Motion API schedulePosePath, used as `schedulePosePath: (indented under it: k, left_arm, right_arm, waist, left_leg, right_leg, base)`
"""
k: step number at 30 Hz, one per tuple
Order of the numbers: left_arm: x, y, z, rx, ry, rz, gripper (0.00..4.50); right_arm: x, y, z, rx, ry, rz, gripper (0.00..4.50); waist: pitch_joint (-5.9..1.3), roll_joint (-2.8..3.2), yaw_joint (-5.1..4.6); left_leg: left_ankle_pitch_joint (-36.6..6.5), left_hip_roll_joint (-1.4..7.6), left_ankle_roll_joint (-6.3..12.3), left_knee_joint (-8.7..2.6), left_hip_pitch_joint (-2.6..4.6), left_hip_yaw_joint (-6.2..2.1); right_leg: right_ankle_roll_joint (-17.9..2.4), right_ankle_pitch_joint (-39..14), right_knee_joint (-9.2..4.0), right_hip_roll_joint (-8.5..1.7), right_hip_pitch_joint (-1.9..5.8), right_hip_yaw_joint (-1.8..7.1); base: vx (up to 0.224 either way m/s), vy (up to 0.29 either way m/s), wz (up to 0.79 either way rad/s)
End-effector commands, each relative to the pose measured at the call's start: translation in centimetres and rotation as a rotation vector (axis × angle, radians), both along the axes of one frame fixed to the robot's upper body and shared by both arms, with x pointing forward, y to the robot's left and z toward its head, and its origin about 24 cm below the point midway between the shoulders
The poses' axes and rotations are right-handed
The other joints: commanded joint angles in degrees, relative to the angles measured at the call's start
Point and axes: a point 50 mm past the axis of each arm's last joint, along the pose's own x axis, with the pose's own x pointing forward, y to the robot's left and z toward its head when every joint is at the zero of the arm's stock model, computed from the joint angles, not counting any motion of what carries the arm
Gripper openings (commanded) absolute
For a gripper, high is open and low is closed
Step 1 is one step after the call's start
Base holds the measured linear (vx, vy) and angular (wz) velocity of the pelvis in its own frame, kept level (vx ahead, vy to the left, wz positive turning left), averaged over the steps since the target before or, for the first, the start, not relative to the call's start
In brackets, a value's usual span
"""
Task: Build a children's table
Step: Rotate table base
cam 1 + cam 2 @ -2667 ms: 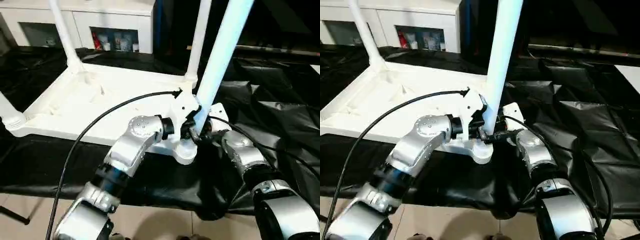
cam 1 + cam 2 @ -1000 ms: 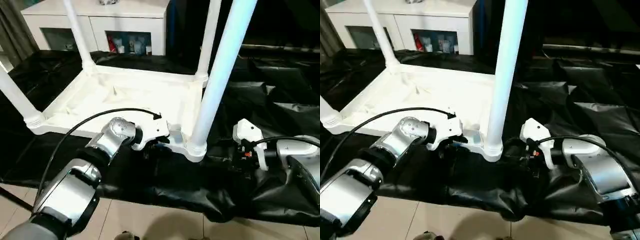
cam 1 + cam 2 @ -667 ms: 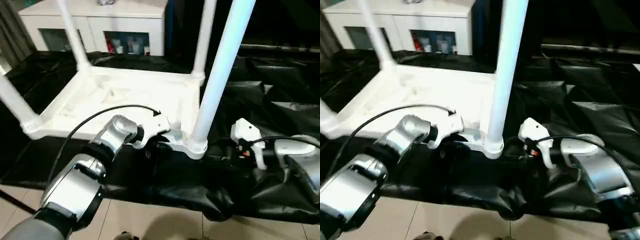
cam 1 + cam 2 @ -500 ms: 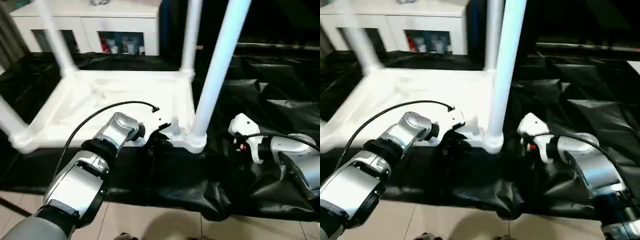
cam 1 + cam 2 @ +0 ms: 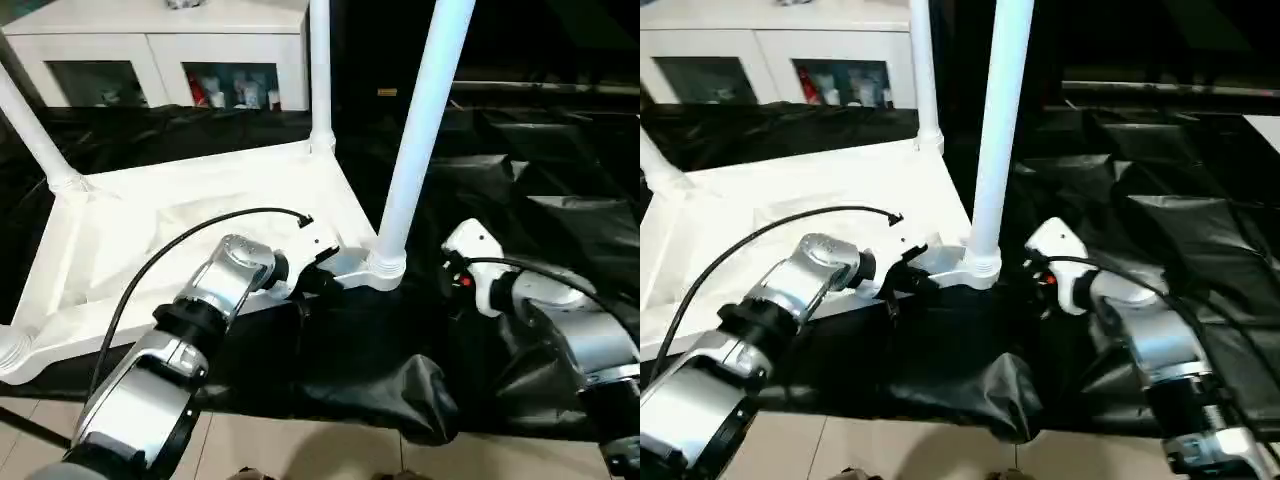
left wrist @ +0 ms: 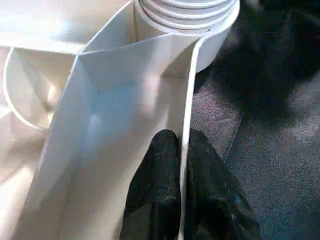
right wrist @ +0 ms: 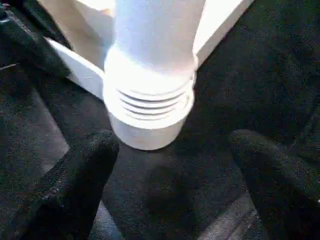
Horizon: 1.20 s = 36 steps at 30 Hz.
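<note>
A home-like room: white cabinet (image 5: 160, 50) with glass doors, tiled floor (image 5: 300, 445).

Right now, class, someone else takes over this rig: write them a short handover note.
Left gripper: shut on the thin side wall of the upturned white plastic rectangular tabletop, beside the near corner socket.
Right gripper: open, holding nothing, facing the near white tubular leg.
Done: legs stand upright in all four corner sockets on the black sheet.
Left: check seating, then turn the table over.
</note>
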Motion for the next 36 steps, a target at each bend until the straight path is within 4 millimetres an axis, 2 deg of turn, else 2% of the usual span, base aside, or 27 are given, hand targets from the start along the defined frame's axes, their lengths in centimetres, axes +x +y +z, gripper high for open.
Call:
schedulePosePath:
  k: [1, 2, 4, 5, 6, 7, 8, 9, 10, 11, 13, 15, 17, 19, 20, 21, 26, 31, 32, 36]
  left_arm:
    - [-0.6, 0.3, -1.1, -0.066, 0.076, 0.098, 0.01]
    - [-0.7, 0.2, -1.1, -0.073, 0.080, 0.105, 0.01]
    - [-0.5, -0.2, -0.9, -0.122, 0.070, 0.164, 0.01]
    - [-0.4, -0.2, -0.9, -0.130, 0.068, 0.174, 0.01]
    - [-0.4, -0.3, -0.9, -0.141, 0.066, 0.187, 0.01]
    - [-0.4, -0.4, -0.9, -0.144, 0.042, 0.177, 0.01]
    - [-0.5, -0.6, -0.8, -0.140, -0.003, 0.150, 0.01]
    - [-0.5, -0.6, -0.8, -0.139, -0.018, 0.141, 0.01]
    - [-0.5, -0.7, -0.8, -0.132, -0.054, 0.113, 0.01]
    - [-0.6, -0.7, -0.8, -0.127, -0.073, 0.097, 0.32]
    - [-0.8, -0.6, -1.0, -0.097, -0.072, 0.058, 0.62]
    - [-0.9, -0.4, -1.0, -0.065, -0.075, 0.021, 0.72]
    - [-0.8, -0.4, -0.9, -0.050, -0.094, 0.010, 0.99]
    - [-0.7, -0.3, -0.8, -0.026, -0.109, 0.001, 1.11]
    - [-0.7, -0.3, -0.8, -0.026, -0.109, 0.001, 1.11]
    - [-0.7, -0.2, -0.8, -0.021, -0.114, -0.004, 1.11]
    - [-0.2, 0.2, -0.8, -0.009, -0.128, 0.001, 1.11]
    - [0.2, 0.4, -0.6, -0.024, -0.112, 0.024, 1.11]
    - [0.2, 0.4, -0.6, -0.040, -0.105, 0.035, 0.82]
    - [0.3, 0.6, -0.7, -0.046, -0.098, 0.041, 0.68]
  right_arm:
    - [0.2, 0.2, -0.1, 0.019, -0.015, -0.011, 4.10]
    - [0.2, 0.3, -0.1, 0.022, -0.015, -0.013, 4.10]
    - [0.4, 0.5, -0.1, 0.027, -0.020, -0.017, 4.10]
    - [0.5, 0.6, -0.2, 0.028, -0.021, -0.018, 4.10]
    - [0.5, 0.6, -0.2, 0.030, -0.022, -0.019, 4.10]
    - [0.6, 0.7, -0.2, 0.030, -0.025, -0.019, 4.10]
    - [0.6, 0.8, -0.2, 0.029, -0.027, -0.018, 4.10]
    - [0.6, 0.8, -0.2, 0.029, -0.028, -0.018, 4.10]
    - [0.7, 0.8, -0.2, 0.029, -0.029, -0.017, 4.10]
    - [0.7, 0.8, -0.2, 0.029, -0.029, -0.016, 4.10]
    - [0.7, 0.7, -0.3, 0.023, -0.031, -0.010, 4.10]
    - [0.7, 0.7, -0.3, 0.016, -0.032, -0.007, 4.10]
    - [0.7, 0.6, -0.3, 0.014, -0.032, -0.008, 4.10]
    - [0.7, 0.5, -0.3, 0.013, -0.034, -0.009, 4.10]
    - [0.7, 0.5, -0.3, 0.013, -0.034, -0.009, 4.10]
    - [0.6, 0.5, -0.3, 0.014, -0.035, -0.009, 4.10]
    - [0.3, 0.4, -0.4, 0.014, -0.035, -0.005, 4.10]
    - [0.3, 0.4, -0.3, 0.020, -0.039, -0.004, 4.10]
    - [0.3, 0.4, -0.3, 0.021, -0.039, -0.004, 4.10]
    - [0.4, 0.3, -0.1, 0.023, -0.045, -0.006, 4.10]
  waist:
    - [-4.10, -2.04, 0.54]
    - [-4.09, -2.37, 0.47]
    - [-4.14, -2.33, 0.44]
    - [-4.09, -2.52, 0.39]
    - [-4.10, -2.50, 0.45]
    - [-4.12, -2.86, 0.39]
    - [-4.16, -2.67, 0.48]
    - [-4.12, -3.01, 0.32]
    - [-4.12, -2.76, 0.38]
    - [-4.14, -2.82, 0.39]
    - [-4.20, -2.53, 0.53]
    - [-4.30, -2.16, 0.59]
    - [-4.26, -2.30, 0.58]
    - [-4.28, -2.16, 0.69]
    - [-4.27, -2.32, 0.79]
    - [-4.21, -2.02, 0.86]
    - [-4.15, -1.99, 0.77]
    - [-4.13, -1.99, 0.76]
    - [-4.07, -2.10, 0.72]
    - [-4.05, -2.15, 0.73]
  left_leg:
    - [-12.82, 0.28, 3.68, -3.60, 0.33, 0.12]
    - [-12.23, 0.35, 3.75, -3.63, 0.20, 0.14]
    - [-11.81, 0.19, 4.02, -3.50, 0.26, 0.28]
    - [-11.50, 0.08, 4.19, -3.41, 0.10, 0.30]
    - [-11.35, 0.04, 4.28, -3.45, 0.09, 0.29]
    - [-11.18, -0.04, 4.49, -3.39, -0.03, 0.34]
    - [-11.05, -0.06, 4.51, -3.38, 0.01, 0.29]
    - [-11.04, -0.04, 4.63, -3.41, -0.07, 0.34]
    - [-11.21, 0.05, 4.66, -3.45, 0.07, 0.29]
    - [-11.52, 0.08, 4.72, -3.46, 0.06, 0.28]
    - [-11.51, 0.22, 4.55, -3.52, 0.15, 0.21]
    - [-11.76, 0.37, 4.20, -3.57, 0.39, 0.24]
    - [-12.33, 0.47, 3.96, -3.69, 0.33, 0.23]
    - [-12.63, 0.47, 3.82, -3.68, 0.42, 0.21]
    - [-12.62, 0.40, 3.80, -3.65, 0.37, 0.26]
    - [-12.79, 0.41, 3.66, -3.72, 0.40, 0.21]
    - [-14.33, 0.30, 2.92, -3.83, 0.47, 0.14]
    - [-15.06, 0.27, 2.61, -3.86, 0.52, 0.12]
    - [-15.23, 0.26, 2.63, -3.90, 0.44, 0.10]
    - [-15.68, 0.23, 2.62, -3.88, 0.56, 0.12]
  right_leg:
    - [-10.41, -21.53, -5.07, -2.16, 3.35, 1.38]
    - [-10.65, -20.37, -4.86, -2.16, 3.40, 1.42]
    - [-10.59, -19.89, -4.93, -2.05, 3.30, 1.46]
    - [-10.67, -19.69, -4.90, -2.06, 3.41, 1.41]
    - [-10.40, -19.93, -4.99, -2.05, 3.44, 1.40]
    - [-9.88, -20.46, -5.10, -2.05, 3.44, 1.38]
    - [-9.47, -21.09, -5.12, -2.14, 3.42, 1.37]
    - [-9.23, -21.24, -5.18, -2.06, 3.38, 1.35]
    - [-9.08, -21.38, -5.19, -2.06, 3.23, 1.39]
    - [-8.84, -21.67, -5.28, -2.08, 3.19, 1.39]
    - [-8.94, -20.97, -5.12, -2.13, 3.11, 1.48]
    - [-9.99, -18.86, -5.01, -2.11, 2.93, 1.60]
    - [-10.75, -17.00, -4.76, -2.00, 3.07, 1.60]
    - [-11.04, -16.29, -4.71, -2.06, 3.13, 1.64]
    - [-11.04, -16.28, -4.75, -2.09, 3.20, 1.64]
    - [-11.00, -16.81, -4.78, -2.13, 3.20, 1.64]
    - [-10.19, -18.74, -5.08, -2.02, 3.20, 1.55]
    - [-10.21, -19.48, -5.18, -2.02, 3.17, 1.53]
    - [-10.13, -19.82, -5.19, -1.99, 3.19, 1.49]
    - [-9.84, -21.24, -5.38, -2.00, 3.06, 1.44]
  base:
    - [0.000, 0.000, 0.00]
    - [0.000, 0.000, 0.00]
    - [0.000, 0.000, 0.00]
    - [0.000, 0.000, 0.00]
    - [0.000, 0.000, 0.00]
    - [0.000, 0.000, 0.00]
    - [0.000, 0.000, 0.00]
    - [0.000, 0.000, 0.00]
    - [0.000, 0.000, 0.00]
    - [0.000, 0.000, 0.00]
    - [0.000, 0.000, 0.00]
    - [0.000, 0.000, 0.00]
    - [0.000, 0.000, 0.00]
    - [0.000, 0.000, 0.00]
    - [0.000, 0.000, 0.00]
    - [0.000, 0.000, 0.00]
    - [0.000, 0.000, 0.00]
    - [0.000, 0.000, 0.00]
    - [0.000, 0.000, 0.00]
    - [0.000, 0.000, 0.00]
